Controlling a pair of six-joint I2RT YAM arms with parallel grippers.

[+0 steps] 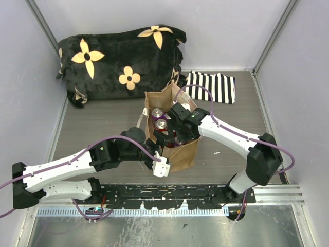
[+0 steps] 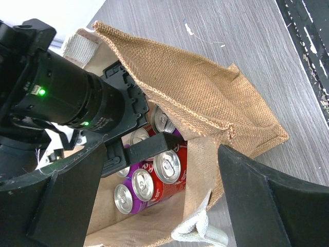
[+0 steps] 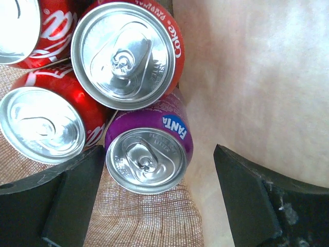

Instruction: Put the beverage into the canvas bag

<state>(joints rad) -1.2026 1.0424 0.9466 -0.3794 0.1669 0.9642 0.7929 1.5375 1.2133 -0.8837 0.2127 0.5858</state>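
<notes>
The tan jute canvas bag point(image 1: 181, 154) stands open at mid-table with several cans inside. My right gripper point(image 1: 173, 135) is down inside the bag's mouth, jaws open. In the right wrist view a purple Fanta can point(image 3: 149, 154) stands between its open fingers point(image 3: 67, 198), next to red Coca-Cola cans point(image 3: 126, 51). My left gripper point(image 1: 161, 167) is at the bag's near left corner, open. In the left wrist view the bag's near wall point(image 2: 203, 170) and a cream handle point(image 2: 198, 229) lie between its wide-apart fingers point(image 2: 272, 200). Purple point(image 2: 123, 198) and red point(image 2: 167, 165) cans show inside the bag.
A black flowered blanket point(image 1: 118, 56) lies at the back left. A black-and-white striped cloth point(image 1: 213, 86) lies behind the bag on the right. White walls close in the sides and back. A black mounting rail point(image 1: 169, 193) runs along the near edge.
</notes>
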